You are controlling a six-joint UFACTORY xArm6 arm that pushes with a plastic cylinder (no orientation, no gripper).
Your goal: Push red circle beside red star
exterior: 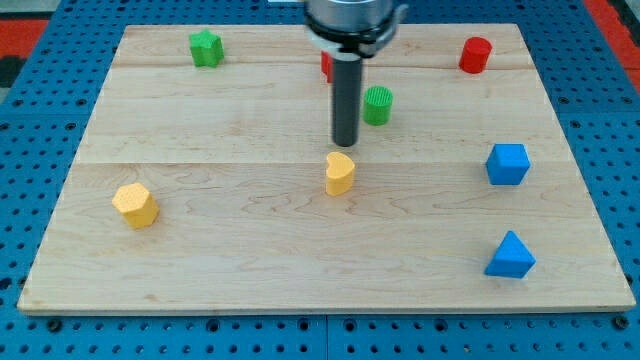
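Note:
The red circle (pixel 475 54) stands near the board's top right corner. The red star (pixel 326 66) is mostly hidden behind the rod at top centre; only a red sliver shows left of the rod. My tip (pixel 345 143) is at the board's middle, just above the yellow heart (pixel 340 173) and left of and below the green circle (pixel 377 105). It is far left of and below the red circle and touches no block.
A green star (pixel 206 47) sits at top left. A yellow hexagon (pixel 135 205) lies at the left. A blue cube (pixel 507 164) and a blue triangle (pixel 511 256) are at the right. The wooden board (pixel 250 260) lies on blue pegboard.

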